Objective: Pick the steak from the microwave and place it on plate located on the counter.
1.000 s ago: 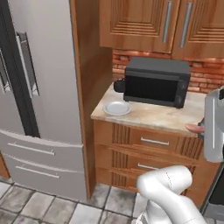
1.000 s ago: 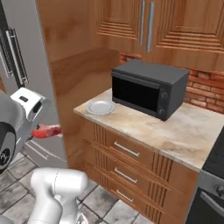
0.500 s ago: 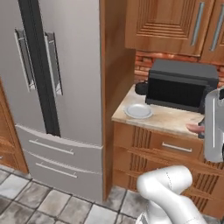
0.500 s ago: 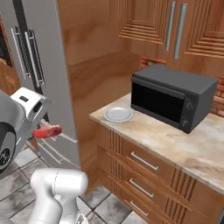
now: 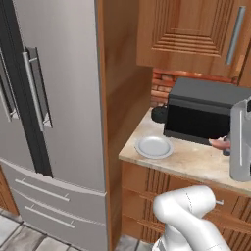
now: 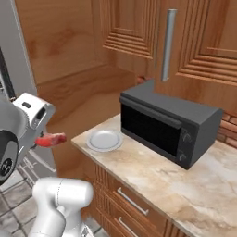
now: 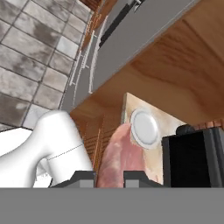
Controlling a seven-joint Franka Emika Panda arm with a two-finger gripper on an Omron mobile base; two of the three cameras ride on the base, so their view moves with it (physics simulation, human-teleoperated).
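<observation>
The steak (image 7: 117, 157) is held between the closed fingers of the gripper (image 7: 109, 177), sticking out straight ahead of them, with the plate (image 7: 146, 127) lying beyond its tip on the counter (image 6: 185, 185), just beside the microwave (image 6: 169, 125). It is judged light, soft and somewhat slippery, so a hold across its middle seems safest. No brand, label or writing can be read.

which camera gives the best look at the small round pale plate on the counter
The left base view: the small round pale grey-white plate sits unobstructed near the beige speckled counter's corner. The right base view shows it whole too, flatter. In the hand view it is rolled sideways beside the pinkish-red steak.
</observation>
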